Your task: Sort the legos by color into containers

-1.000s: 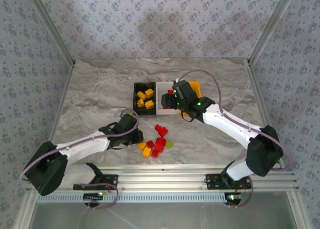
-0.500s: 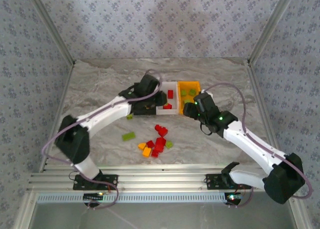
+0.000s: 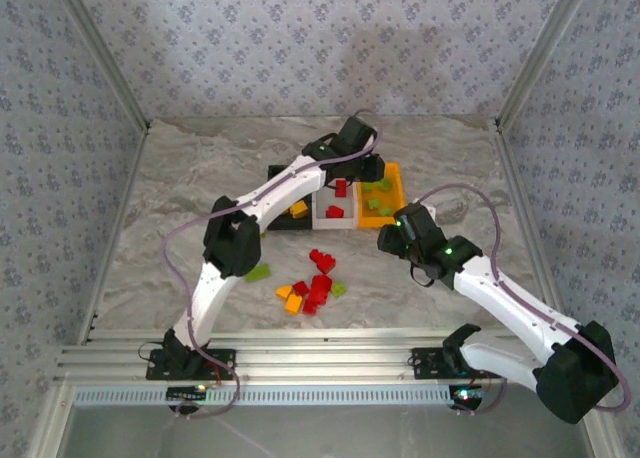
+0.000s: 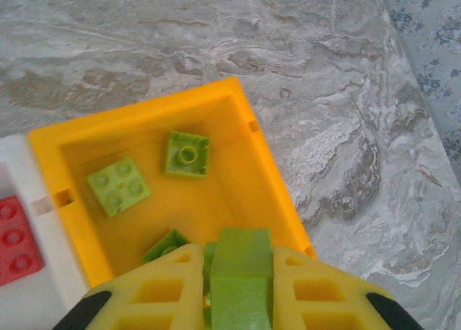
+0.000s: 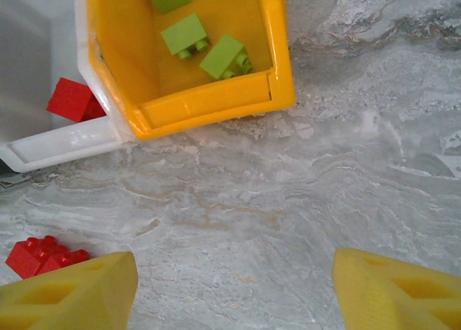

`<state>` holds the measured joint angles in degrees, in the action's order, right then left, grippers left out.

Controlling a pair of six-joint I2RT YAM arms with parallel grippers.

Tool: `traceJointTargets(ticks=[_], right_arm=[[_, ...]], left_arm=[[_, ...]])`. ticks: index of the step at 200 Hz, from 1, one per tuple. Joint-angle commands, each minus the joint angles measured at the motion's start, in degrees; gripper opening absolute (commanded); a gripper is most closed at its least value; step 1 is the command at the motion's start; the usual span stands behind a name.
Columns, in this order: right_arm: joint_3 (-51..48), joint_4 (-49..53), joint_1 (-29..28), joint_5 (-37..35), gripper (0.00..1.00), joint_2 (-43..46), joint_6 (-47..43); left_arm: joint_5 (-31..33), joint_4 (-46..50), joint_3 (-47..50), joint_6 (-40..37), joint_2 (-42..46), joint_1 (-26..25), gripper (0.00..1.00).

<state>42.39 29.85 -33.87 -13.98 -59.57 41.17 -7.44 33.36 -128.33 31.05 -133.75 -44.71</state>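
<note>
My left gripper point(image 4: 240, 276) is clamped on a light-green lego point(image 4: 241, 247), held over the near end of the orange bin point(image 4: 268, 173), where other green legos point(image 4: 119, 186) lie. I judge the drop comes next: release it squarely inside the rim. My right gripper point(image 5: 234, 287) hovers agape, empty.

White links and black joints on left arm point(image 3: 275, 190) and right arm point(image 3: 505, 293) — lilac cables point(image 3: 172, 240) alongside; yellow, hollow-celled end effector fingers point(image 5: 65, 294).
</note>
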Motion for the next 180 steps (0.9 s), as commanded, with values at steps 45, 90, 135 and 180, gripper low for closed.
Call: traceJointTargets(ticks=[45, 90, 135, 180], right_arm=[[-1.3, -3.4, -0.3, 5.4, 0.76, -0.1, -1.6], [-0.4, -7.1, -6.1, 9.7, 0.76, -6.4, -4.6], [4.3, -10.1, -14.2, 8.9, 0.77, -17.4, -8.8], [10.5, -12.8, -17.6, 8.9, 0.77, -28.1, -10.5]], left_arm=[[-2.1, 6.5, -12.6, 0.2, -2.1, -0.3, 0.64], [-2.1, -4.5, 8.2, -0.3, 15.1, -1.1, 0.81], [2.6, -18.7, 45.4, 3.0, 41.5, -1.1, 1.0], [15.0, -14.1, 71.0, 5.4, 66.1, -1.0, 0.99]])
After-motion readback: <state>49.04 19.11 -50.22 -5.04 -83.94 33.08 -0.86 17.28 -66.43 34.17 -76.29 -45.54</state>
